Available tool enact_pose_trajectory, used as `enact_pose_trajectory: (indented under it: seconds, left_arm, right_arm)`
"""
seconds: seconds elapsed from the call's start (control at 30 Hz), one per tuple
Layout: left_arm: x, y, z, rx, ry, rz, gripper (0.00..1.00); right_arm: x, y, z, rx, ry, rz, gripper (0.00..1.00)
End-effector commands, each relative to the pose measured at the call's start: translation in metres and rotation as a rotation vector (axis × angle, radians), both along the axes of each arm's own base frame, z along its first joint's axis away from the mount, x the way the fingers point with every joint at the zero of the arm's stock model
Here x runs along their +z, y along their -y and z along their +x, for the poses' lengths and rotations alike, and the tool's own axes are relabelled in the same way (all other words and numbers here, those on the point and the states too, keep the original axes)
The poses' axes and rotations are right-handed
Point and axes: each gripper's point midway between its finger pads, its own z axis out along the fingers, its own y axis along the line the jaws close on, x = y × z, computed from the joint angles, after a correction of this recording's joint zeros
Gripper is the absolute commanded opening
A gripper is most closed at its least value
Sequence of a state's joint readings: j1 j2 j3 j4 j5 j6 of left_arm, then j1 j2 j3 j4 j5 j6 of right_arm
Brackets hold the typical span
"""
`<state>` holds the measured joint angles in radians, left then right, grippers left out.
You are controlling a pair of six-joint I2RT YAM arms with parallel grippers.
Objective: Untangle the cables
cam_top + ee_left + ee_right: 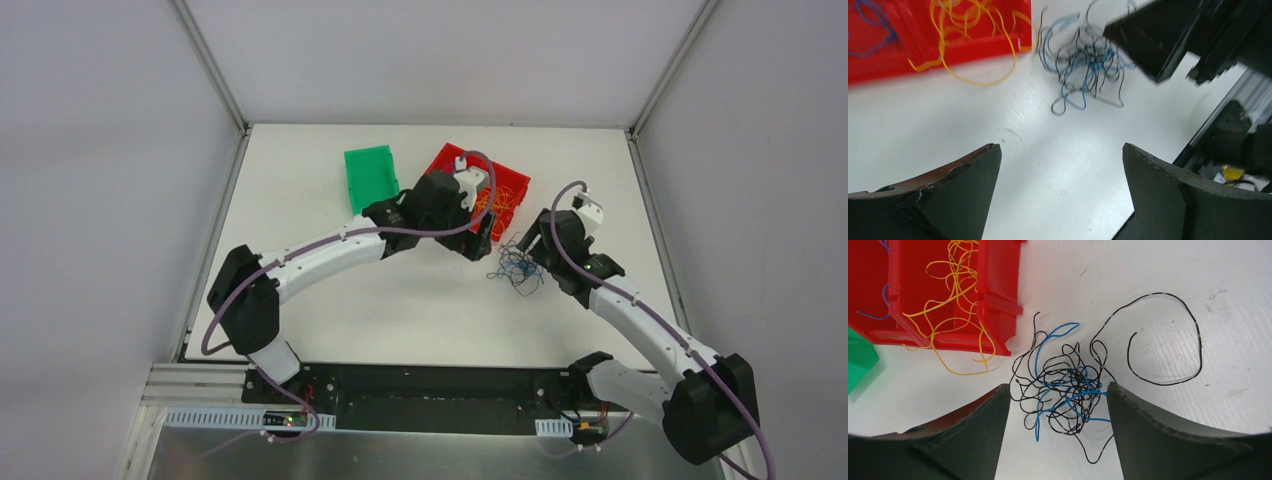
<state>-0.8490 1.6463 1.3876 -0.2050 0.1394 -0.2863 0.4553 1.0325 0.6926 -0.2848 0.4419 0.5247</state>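
A knot of thin blue and black cables lies on the white table just right of the red bin; it also shows in the top view and the left wrist view. One loose black cable curls off to its right. Yellow-orange cables lie in the red bin, some hanging over its rim onto the table. My right gripper is open, a finger on each side of the knot. My left gripper is open and empty over bare table near the bin's corner.
A green bin stands left of the red bin at the back of the table, and its corner shows in the right wrist view. A few blue strands lie in the red bin. The right gripper's black body is close to the left gripper.
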Motion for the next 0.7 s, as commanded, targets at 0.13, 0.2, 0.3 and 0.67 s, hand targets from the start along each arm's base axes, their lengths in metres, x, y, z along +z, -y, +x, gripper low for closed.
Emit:
enact_pose_trajectory:
  seconds: [0.13, 0.2, 0.3, 0.67]
  left_arm:
    - [-0.036, -0.038, -0.016, 0.054, 0.13, 0.032, 0.97]
    - [-0.02, -0.044, -0.021, 0.039, 0.171, 0.012, 0.96]
    - [-0.008, -0.058, -0.022, 0.071, 0.222, -0.002, 0.97]
    - [-0.006, -0.05, -0.027, -0.037, 0.291, -0.013, 0.95]
  right_arm:
    - [-0.036, -0.023, 0.015, 0.042, -0.11, 0.042, 0.7]
    - [-0.044, -0.029, 0.016, 0.062, -0.139, 0.054, 0.67]
    - [-0.054, -0.044, 0.015, 0.125, -0.165, 0.1, 0.57]
    - [-0.02, -0.118, -0.022, 0.512, -0.131, 0.242, 0.01]
